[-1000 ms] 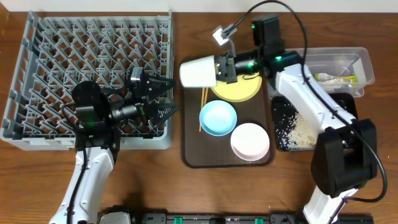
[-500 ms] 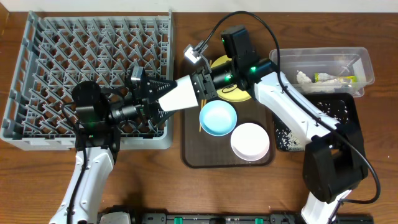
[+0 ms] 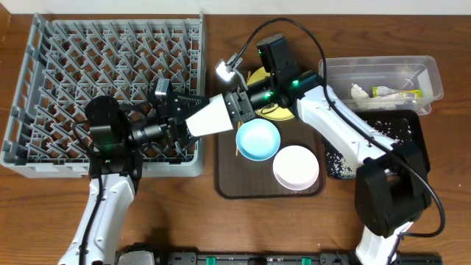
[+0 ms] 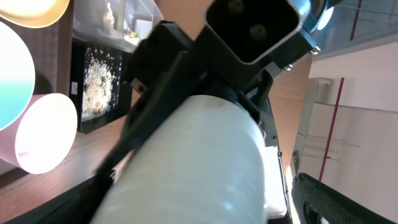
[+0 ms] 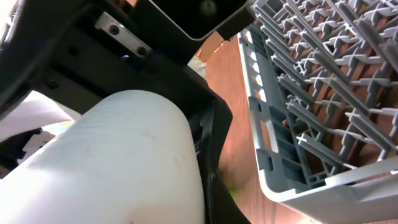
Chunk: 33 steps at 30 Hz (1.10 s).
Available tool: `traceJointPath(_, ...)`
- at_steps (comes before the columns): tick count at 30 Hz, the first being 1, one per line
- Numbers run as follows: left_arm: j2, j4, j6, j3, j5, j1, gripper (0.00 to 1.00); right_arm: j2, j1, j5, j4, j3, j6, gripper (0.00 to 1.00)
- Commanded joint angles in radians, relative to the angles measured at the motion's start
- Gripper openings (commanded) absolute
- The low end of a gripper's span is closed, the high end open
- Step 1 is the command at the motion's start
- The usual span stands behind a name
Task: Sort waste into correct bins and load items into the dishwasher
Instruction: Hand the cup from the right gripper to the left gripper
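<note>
The white cup (image 3: 210,118) hangs on its side in the air, right over the seam between the grey dish rack (image 3: 73,73) and the brown serving tray (image 3: 228,180). Its rim end is pinched in the right gripper (image 3: 237,110), jaws clamped tight on the cup's wall. The left gripper (image 3: 190,120) meets it from the rack side, jaws spread wide on either side of the cup's base, though whether they touch it is hard to tell. On the tray sit the light blue bowl (image 3: 257,140), the white bowl (image 3: 296,168) and the yellow plate (image 3: 283,114), half hidden under the right arm.
</note>
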Motion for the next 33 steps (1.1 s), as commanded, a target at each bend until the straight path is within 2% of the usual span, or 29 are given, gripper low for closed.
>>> traceJointPath(1, -0.002, 0.008, 0.029, 0.010, 0.014, 0.005, 0.91, 0.019, 0.020, -0.005, 0.003, 0.003, -0.023, 0.01)
traceJointPath(11, -0.002, 0.008, 0.066, 0.010, 0.022, 0.005, 0.73, 0.020, 0.021, 0.014, 0.018, 0.003, -0.022, 0.01)
traceJointPath(14, -0.002, 0.008, 0.066, 0.010, 0.025, 0.005, 0.73, 0.020, 0.021, 0.015, 0.026, 0.003, -0.018, 0.01)
traceJointPath(19, -0.002, 0.008, 0.069, 0.010, 0.041, 0.005, 0.81, 0.020, 0.021, 0.021, 0.061, 0.003, 0.012, 0.01)
traceJointPath(29, -0.002, 0.008, 0.081, 0.010, 0.048, 0.005, 0.80, 0.020, 0.023, 0.021, 0.082, 0.003, 0.027, 0.01)
traceJointPath(33, -0.002, 0.008, 0.084, 0.010, 0.048, 0.005, 0.60, 0.020, 0.023, 0.021, 0.082, 0.003, 0.027, 0.01)
